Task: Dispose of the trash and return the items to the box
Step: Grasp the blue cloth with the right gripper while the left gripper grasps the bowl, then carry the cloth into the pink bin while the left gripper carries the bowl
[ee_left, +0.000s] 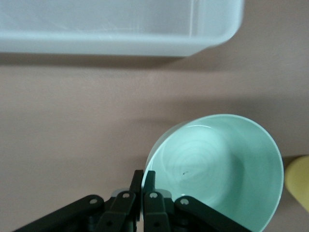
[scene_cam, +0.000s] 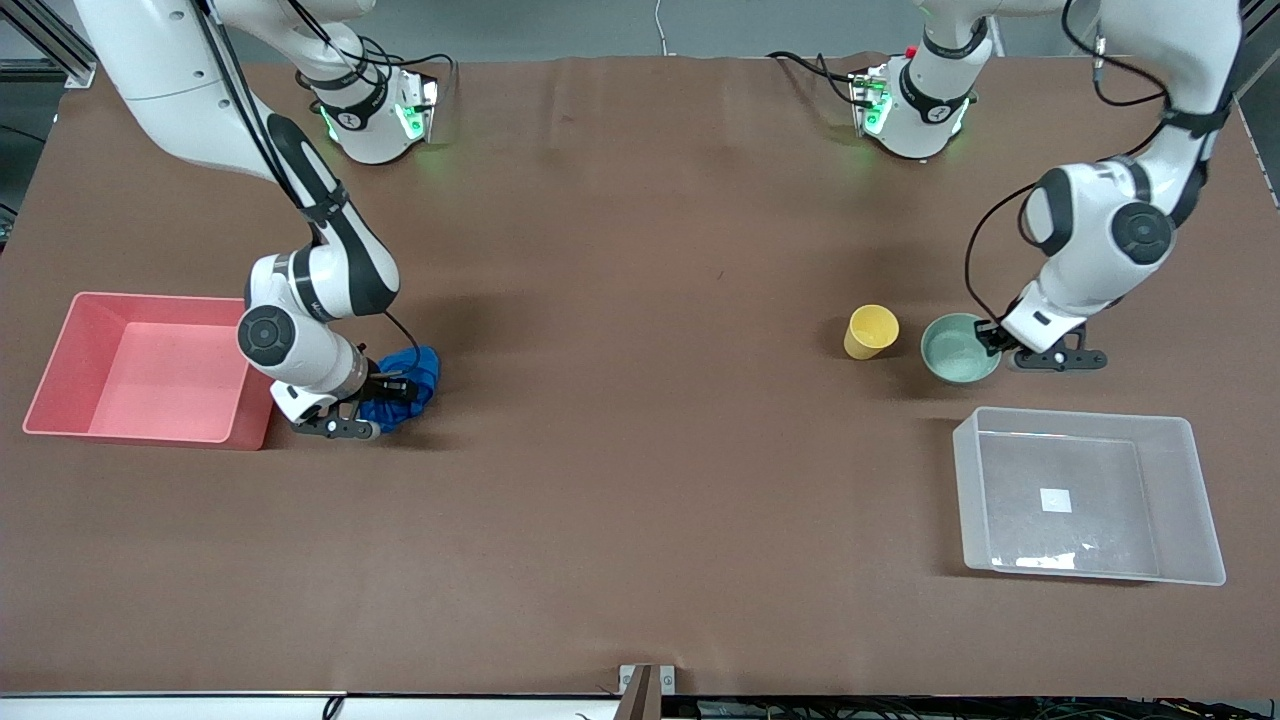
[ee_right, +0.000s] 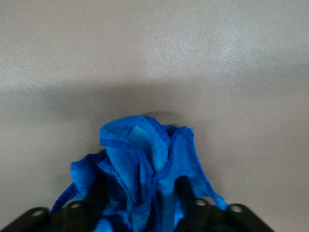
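Right gripper (ee_right: 140, 193) is closing around blue trash (scene_cam: 405, 385) beside my pink bin (scene_cam: 60, 385), left gripper (ee_left: 143, 186) pinches bowl (scene_cam: 955, 345) rim; thin pinch may slip, I judge.

— Where does the front view look from?
— High across the table (scene_cam: 640, 500), facing both arm bases along the frame's top; it takes in the whole tabletop.
— And the wrist views?
— Each looks down past its own fingers, very close. The left wrist view fills with the mint-green bowl (ee_left: 222, 169) and the clear bin (ee_left: 120, 29); the right, with the blue cloth wad (ee_right: 145, 164). The front view shares all three.
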